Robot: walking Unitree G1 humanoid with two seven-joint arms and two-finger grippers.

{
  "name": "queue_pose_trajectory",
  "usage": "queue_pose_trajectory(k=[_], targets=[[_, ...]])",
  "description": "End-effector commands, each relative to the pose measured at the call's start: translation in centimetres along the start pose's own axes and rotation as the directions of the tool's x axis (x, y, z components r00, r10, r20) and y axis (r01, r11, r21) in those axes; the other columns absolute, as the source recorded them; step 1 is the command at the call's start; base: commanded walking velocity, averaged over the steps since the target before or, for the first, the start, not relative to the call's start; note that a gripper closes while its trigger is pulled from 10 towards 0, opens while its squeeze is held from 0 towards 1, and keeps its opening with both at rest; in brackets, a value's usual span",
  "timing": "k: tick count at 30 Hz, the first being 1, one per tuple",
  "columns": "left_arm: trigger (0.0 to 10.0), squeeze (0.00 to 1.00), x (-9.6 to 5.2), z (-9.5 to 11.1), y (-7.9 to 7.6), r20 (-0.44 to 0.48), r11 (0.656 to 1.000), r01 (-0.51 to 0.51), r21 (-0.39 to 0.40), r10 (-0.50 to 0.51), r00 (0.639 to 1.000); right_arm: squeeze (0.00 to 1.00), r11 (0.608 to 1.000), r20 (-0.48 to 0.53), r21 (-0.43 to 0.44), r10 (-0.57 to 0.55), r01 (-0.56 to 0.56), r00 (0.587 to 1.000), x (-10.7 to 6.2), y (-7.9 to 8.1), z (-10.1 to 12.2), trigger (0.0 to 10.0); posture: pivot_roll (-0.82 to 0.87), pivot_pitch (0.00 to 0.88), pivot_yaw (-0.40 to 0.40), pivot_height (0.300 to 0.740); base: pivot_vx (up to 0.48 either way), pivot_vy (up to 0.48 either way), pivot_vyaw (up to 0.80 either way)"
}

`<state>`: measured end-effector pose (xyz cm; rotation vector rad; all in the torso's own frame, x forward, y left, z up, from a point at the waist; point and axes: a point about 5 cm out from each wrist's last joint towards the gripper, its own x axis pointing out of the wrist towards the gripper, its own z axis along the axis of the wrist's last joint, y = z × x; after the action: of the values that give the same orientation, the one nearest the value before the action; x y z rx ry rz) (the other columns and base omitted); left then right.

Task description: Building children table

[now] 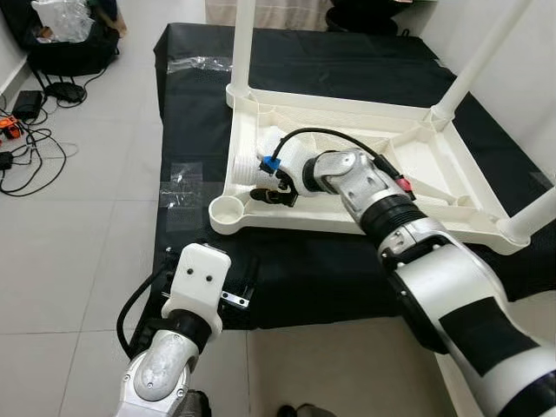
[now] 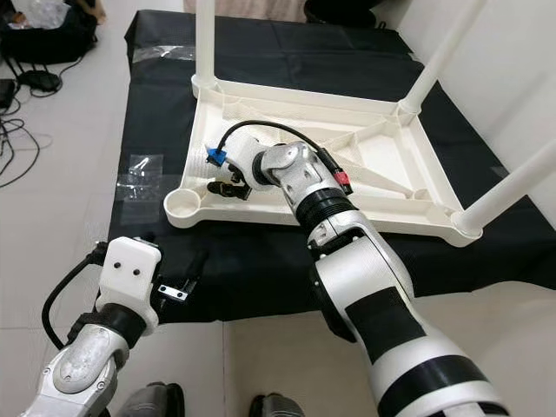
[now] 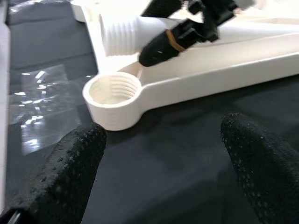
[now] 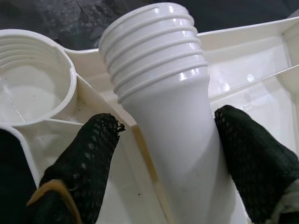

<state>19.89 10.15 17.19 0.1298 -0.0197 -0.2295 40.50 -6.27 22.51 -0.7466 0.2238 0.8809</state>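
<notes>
Tabletop (image 1: 452,187) lies underside-up on the black mat (image 1: 295,269), so sockets face upward. Fourth table leg (image 4: 163,107) sits between the right gripper (image 4: 163,154) fingers, which straddle it; contact unclear. Empty threaded socket (image 4: 32,79) just beyond its tip. Left gripper (image 3: 163,163) fingers apart, empty, short of that socket.

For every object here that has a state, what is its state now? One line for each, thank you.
Table top: upside down on the black cloth.
Three legs: screwed in, upright.
Fourth leg: loose, lying on the table top, threaded end near the socket.
Corner socket: empty, no leg yet.
Right gripper: jaws around the fourth leg.
Left gripper: open, holds nothing, facing the socket.
</notes>
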Motion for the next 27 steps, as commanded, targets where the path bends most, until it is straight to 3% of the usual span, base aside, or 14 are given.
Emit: queue_pose_trajectory(k=[1, 2, 3, 12, 14, 15, 20, 21, 22, 24, 25, 27], targets=[[10.0, 0.00, -0.2, 0.0, -0.3, -0.008, 1.000, -0.001, -0.010, 0.001, 1.000, 0.00, 1.000, -0.009, 0.000, 0.014, -0.014, 1.000, 0.2, 0.3, -0.1, 2.8, 0.04, 0.173, -0.184, 0.740, 0.000, 0.000, 0.00], [10.0, 0.00, -0.2, 0.0, -0.3, -0.008, 1.000, -0.001, -0.010, 0.001, 1.000, 0.00, 1.000, -0.009, 0.000, 0.014, -0.014, 1.000, 0.2, 0.3, -0.1, 2.8, 0.04, 0.173, -0.184, 0.740, 0.000, 0.000, 0.00], [10.0, 0.00, -0.2, 0.0, -0.3, -0.007, 1.000, -0.002, -0.010, 0.002, 1.000, 0.00, 1.000, -0.004, -0.002, 0.012, -0.012, 1.000, 0.2, 0.3, 0.0, 0.0, 0.04, 0.169, -0.188, 0.740, 0.000, 0.000, 0.00], [10.0, 0.00, -0.1, 0.1, -0.3, -0.001, 1.000, -0.009, -0.009, 0.009, 1.000, 0.00, 1.000, 0.068, 0.008, -0.021, 0.020, 0.997, 0.2, -0.1, 1.1, 0.0, 0.04, 0.152, -0.189, 0.740, 0.000, 0.000, 0.00], [10.0, 0.00, 0.1, 0.1, -0.3, 0.006, 1.000, -0.012, -0.005, 0.012, 1.000, 0.00, 0.996, 0.167, 0.054, -0.080, 0.072, 0.983, -0.3, -1.0, 2.5, 0.0, 0.04, 0.140, -0.188, 0.740, 0.000, 0.000, 0.00], [10.0, 0.00, 0.4, 0.1, -0.2, 0.009, 1.000, -0.014, -0.002, 0.014, 1.000, 0.00, 0.985, 0.277, 0.111, -0.160, 0.134, 0.947, -1.3, -2.3, 4.2, 0.0, 0.04, 0.129, -0.185, 0.740, 0.000, 0.000, 0.00], [10.0, 0.00, 0.6, 0.0, 0.1, 0.010, 1.000, -0.015, 0.004, 0.015, 1.000, 0.00, 0.967, 0.338, 0.173, -0.238, 0.189, 0.910, -2.3, -3.7, 5.4, 0.0, 0.04, 0.115, -0.176, 0.740, 0.000, 0.000, 0.00], [10.0, 0.00, 0.6, -0.1, 0.1, 0.010, 1.000, -0.014, 0.005, 0.014, 1.000, 0.00, 0.979, 0.311, 0.106, -0.200, 0.175, 0.929, -2.2, -3.4, 5.2, 0.0, 0.04, 0.112, -0.172, 0.740, 0.000, 0.000, 0.00], [10.0, 0.00, 0.7, -0.1, 0.1, 0.012, 1.000, -0.010, 0.009, 0.009, 1.000, 0.00, 0.985, 0.268, 0.062, -0.170, 0.159, 0.948, -1.8, -3.0, 4.7, 10.0, 0.03, 0.105, -0.174, 0.740, 0.000, 0.000, 0.00], [10.0, 0.00, 0.8, -0.1, 0.0, 0.014, 1.000, -0.006, 0.010, 0.006, 1.000, 0.00, 0.989, 0.240, 0.034, -0.150, 0.146, 0.959, -1.6, -2.7, 4.3, 10.0, 0.03, 0.105, -0.174, 0.740, 0.000, 0.000, 0.00], [10.0, 0.00, 0.8, 0.0, -0.1, 0.018, 1.000, -0.004, 0.011, 0.004, 1.000, 1.00, 0.991, 0.213, 0.044, -0.135, 0.129, 0.968, -1.2, -2.2, 3.8, 10.0, 0.04, 0.101, -0.179, 0.740, 0.000, 0.000, 0.00], [10.0, 0.00, 0.8, 0.0, -0.1, 0.019, 1.000, -0.004, 0.011, 0.004, 1.000, 1.00, 0.991, 0.212, 0.050, -0.134, 0.126, 0.968, -1.1, -2.2, 3.7, 10.0, 0.04, 0.101, -0.179, 0.740, 0.000, 0.000, 0.00]])
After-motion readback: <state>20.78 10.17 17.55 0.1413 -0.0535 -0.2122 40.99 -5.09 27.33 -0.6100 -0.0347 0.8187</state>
